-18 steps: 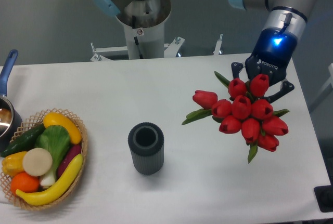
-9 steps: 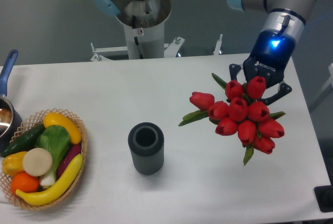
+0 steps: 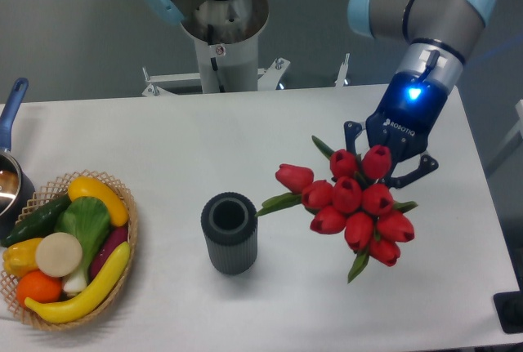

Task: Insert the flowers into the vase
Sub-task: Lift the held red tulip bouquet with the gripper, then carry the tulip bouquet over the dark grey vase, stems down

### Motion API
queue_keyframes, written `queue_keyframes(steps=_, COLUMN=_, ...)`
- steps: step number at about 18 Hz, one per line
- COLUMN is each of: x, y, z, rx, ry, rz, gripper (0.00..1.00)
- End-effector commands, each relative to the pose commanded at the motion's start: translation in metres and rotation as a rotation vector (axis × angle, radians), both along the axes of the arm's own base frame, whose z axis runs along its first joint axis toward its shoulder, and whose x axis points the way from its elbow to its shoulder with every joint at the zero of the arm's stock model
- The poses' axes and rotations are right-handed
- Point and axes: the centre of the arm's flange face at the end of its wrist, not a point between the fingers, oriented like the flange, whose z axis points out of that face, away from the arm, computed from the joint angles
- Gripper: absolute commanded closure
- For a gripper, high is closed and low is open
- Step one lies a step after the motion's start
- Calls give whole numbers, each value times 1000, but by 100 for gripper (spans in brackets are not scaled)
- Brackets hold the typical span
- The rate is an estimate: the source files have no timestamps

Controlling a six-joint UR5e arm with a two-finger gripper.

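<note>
Over the last second the two-finger gripper [image 3: 384, 174] has carried the bunch of red tulip buds with green leaves [image 3: 347, 202] leftward and toward the front edge of the white tabletop [image 3: 163, 140], away from the right edge; the gap to the dark grey ribbed cylindrical vase [image 3: 230, 232] has clearly narrowed. Judgement: transport phase under way, insertion not yet begun. The dark fingers show on either side of the bunch just above the topmost buds and appear closed on its hidden stems, but the actual contact is covered by the blooms. The flowers hang directly below and in front of the gripper, heads facing the camera, one bud and a leaf reaching out left toward the vase. The vase stands upright near the middle of the front half of the tabletop, mouth open and unobstructed, just left of the nearest leaf tip, not touching it. Stem ends are not visible, so their alignment with the mouth cannot be told. The wicker basket of produce [image 3: 122, 205] sits at the front-left corner, well apart.
</note>
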Motion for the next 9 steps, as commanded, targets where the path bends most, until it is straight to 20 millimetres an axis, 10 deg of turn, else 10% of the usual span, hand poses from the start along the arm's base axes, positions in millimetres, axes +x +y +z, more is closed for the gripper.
queue_keyframes(steps=9, x=39, y=-5, z=-10, rx=232, ry=-41, rz=-145, gripper=93)
